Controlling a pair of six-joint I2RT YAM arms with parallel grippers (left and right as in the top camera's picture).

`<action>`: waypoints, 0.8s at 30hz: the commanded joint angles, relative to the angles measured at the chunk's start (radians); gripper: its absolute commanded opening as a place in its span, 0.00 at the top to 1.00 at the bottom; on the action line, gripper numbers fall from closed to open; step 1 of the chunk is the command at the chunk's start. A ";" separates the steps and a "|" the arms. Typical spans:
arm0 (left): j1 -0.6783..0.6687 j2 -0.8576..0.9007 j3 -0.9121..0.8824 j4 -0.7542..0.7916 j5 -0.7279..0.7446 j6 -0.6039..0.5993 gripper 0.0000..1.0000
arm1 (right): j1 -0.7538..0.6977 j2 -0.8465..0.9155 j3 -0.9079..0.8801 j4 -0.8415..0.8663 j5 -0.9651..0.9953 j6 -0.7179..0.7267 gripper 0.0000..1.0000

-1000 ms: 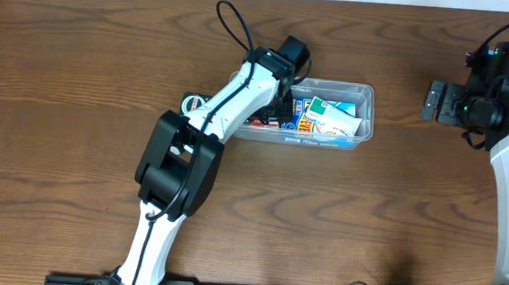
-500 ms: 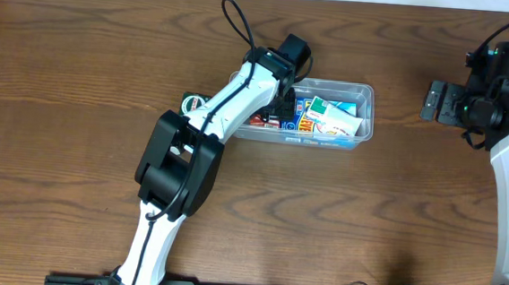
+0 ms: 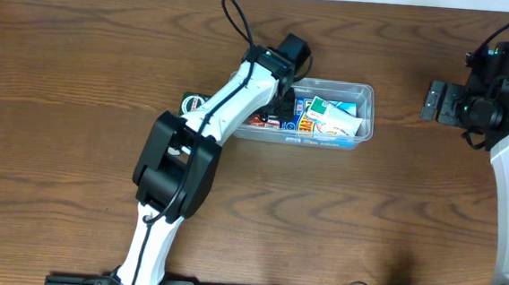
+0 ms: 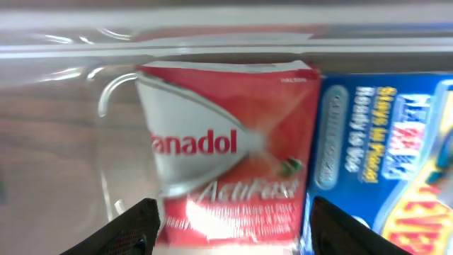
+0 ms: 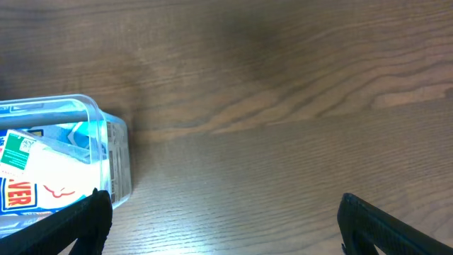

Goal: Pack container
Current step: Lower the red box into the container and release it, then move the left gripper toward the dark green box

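The clear container (image 3: 368, 106) lies at mid-table, holding a red Panadol box (image 3: 265, 119), a blue packet (image 3: 305, 119) and a white-green packet (image 3: 337, 119). My left gripper (image 3: 281, 104) reaches into the container's left end. In the left wrist view its jaws (image 4: 230, 227) are open, one on each side of the red Panadol box (image 4: 226, 156), which lies on the container floor by the wall (image 4: 212, 42), with the blue packet (image 4: 375, 149) beside it. My right gripper (image 3: 432, 101) is open and empty (image 5: 223, 219) over bare wood, right of the container's corner (image 5: 113, 138).
A small dark square item with a green-white label (image 3: 191, 103) lies on the table just left of the container, partly under my left arm. The table's far edge runs along the top of the overhead view.
My left arm has shifted very slightly; the right arm and the container's contents have not moved.
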 commanded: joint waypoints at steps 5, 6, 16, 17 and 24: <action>0.001 -0.175 0.021 -0.066 -0.005 0.014 0.31 | -0.007 -0.009 0.011 0.002 0.003 0.013 0.01; 0.002 -0.196 0.021 -0.077 -0.005 0.014 0.31 | -0.007 -0.009 0.011 0.002 0.003 0.013 0.01; 0.157 -0.319 0.021 -0.166 -0.005 0.152 0.31 | -0.007 -0.009 0.011 0.002 0.003 0.013 0.01; 0.188 -0.318 0.021 -0.170 -0.005 0.170 0.30 | -0.007 -0.009 0.011 0.002 0.003 0.013 0.01; 0.357 -0.290 0.021 -0.173 0.000 0.285 0.22 | -0.007 -0.009 0.011 0.002 0.003 0.013 0.01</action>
